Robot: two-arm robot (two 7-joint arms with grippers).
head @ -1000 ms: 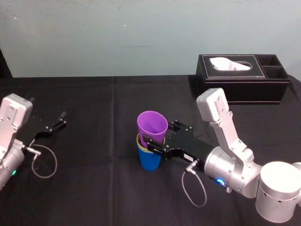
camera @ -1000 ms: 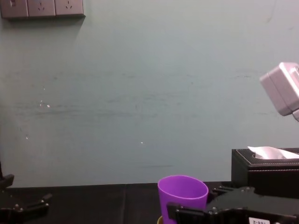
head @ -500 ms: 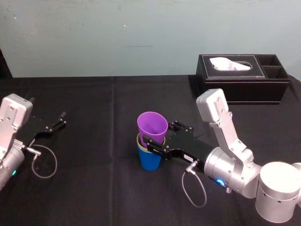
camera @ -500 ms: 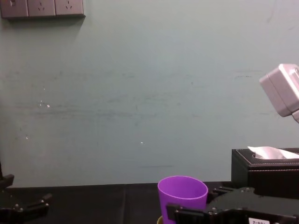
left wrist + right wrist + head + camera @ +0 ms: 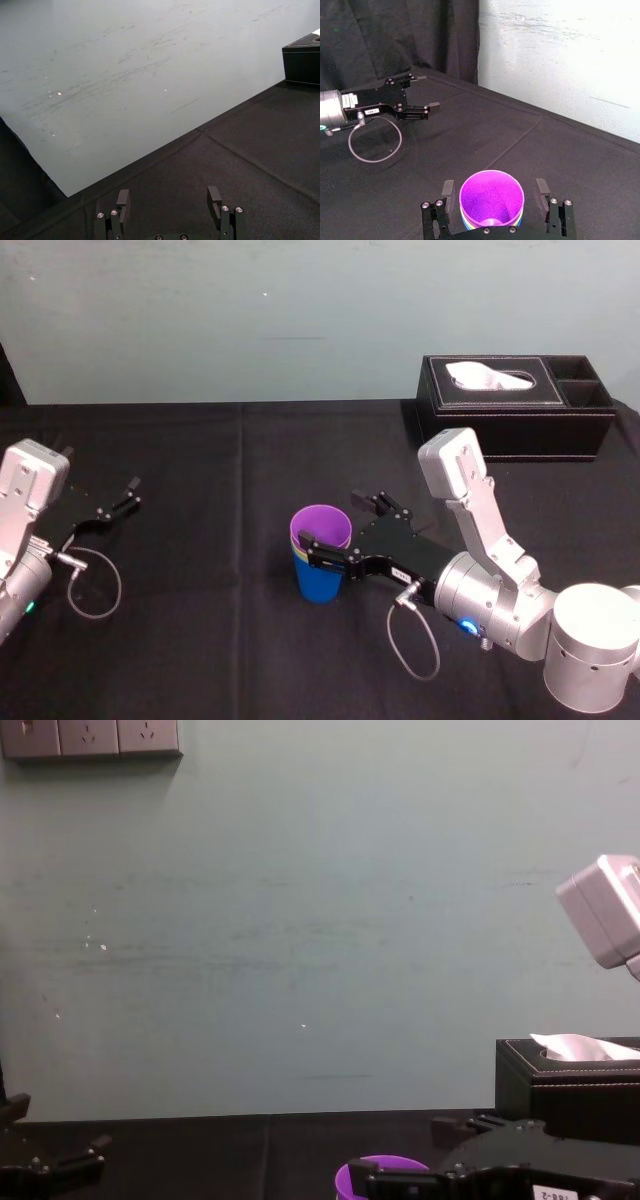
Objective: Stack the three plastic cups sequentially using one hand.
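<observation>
Purple cup [image 5: 320, 526] inside blue cup [image 5: 318, 581]

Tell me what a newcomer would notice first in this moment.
The bright purple cup nested in the blue cup at the middle of the black table, with the right pincer open, a finger on either side of it. Next, the black tissue box at the far right, and the left pincer parked open at the left.
</observation>
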